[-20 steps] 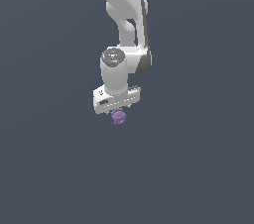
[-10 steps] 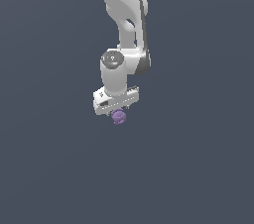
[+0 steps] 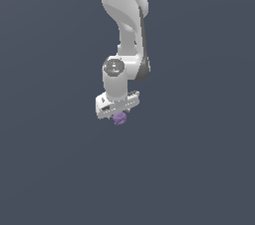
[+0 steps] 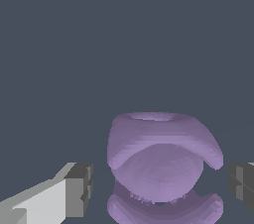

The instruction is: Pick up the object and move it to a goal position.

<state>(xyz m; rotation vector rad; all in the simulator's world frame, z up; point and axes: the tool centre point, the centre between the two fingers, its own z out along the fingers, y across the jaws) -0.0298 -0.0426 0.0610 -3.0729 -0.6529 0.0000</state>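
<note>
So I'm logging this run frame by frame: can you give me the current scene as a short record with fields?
arm: white, reaching down from the top of the exterior view
hand: pointing down, open
fingers: one on each side of the object, gaps visible in the wrist view
object: purple, lumpy, between the fingers
contact: none visible
surroundings: plain dark grey surface

White robot hand [image 3: 118,113] barely shifted over last second; small purple lumpy matte object [image 3: 119,118] stayed in place beneath it. Arm above the hand also moved lower.
</note>
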